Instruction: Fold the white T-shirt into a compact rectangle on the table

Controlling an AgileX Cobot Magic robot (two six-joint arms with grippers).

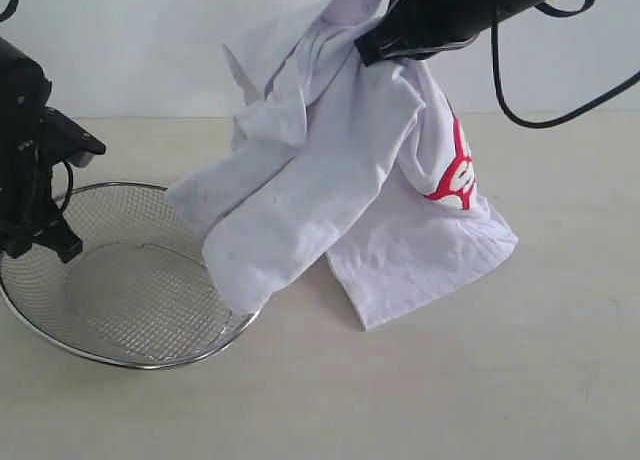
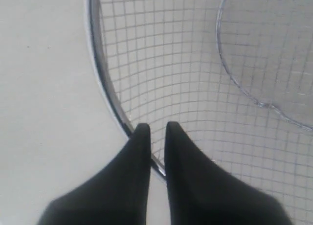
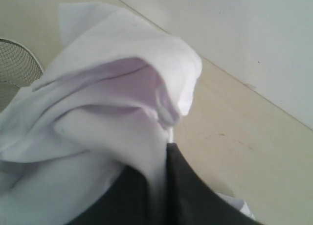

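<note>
The white T-shirt [image 1: 330,180] hangs bunched from my right gripper [image 1: 375,45], which is shut on a fold near its top. Part of the red lettering [image 1: 455,175] shows on the right side. The lower hem touches the table [image 1: 500,380], and one hanging fold drapes over the near edge of the basket. In the right wrist view, cloth [image 3: 112,102] fills the space ahead of the right gripper [image 3: 159,156] and is pinched between its fingers. My left gripper [image 2: 156,129] is shut to a thin gap, holds nothing, and hovers over the basket rim, apart from the shirt.
A round wire-mesh metal basket [image 1: 130,363] stands on the table at the front left; its rim [image 2: 105,83] runs under my left fingers. A white wall backs the table [image 3: 234,151]. A black cable [image 1: 520,110] loops below the right arm.
</note>
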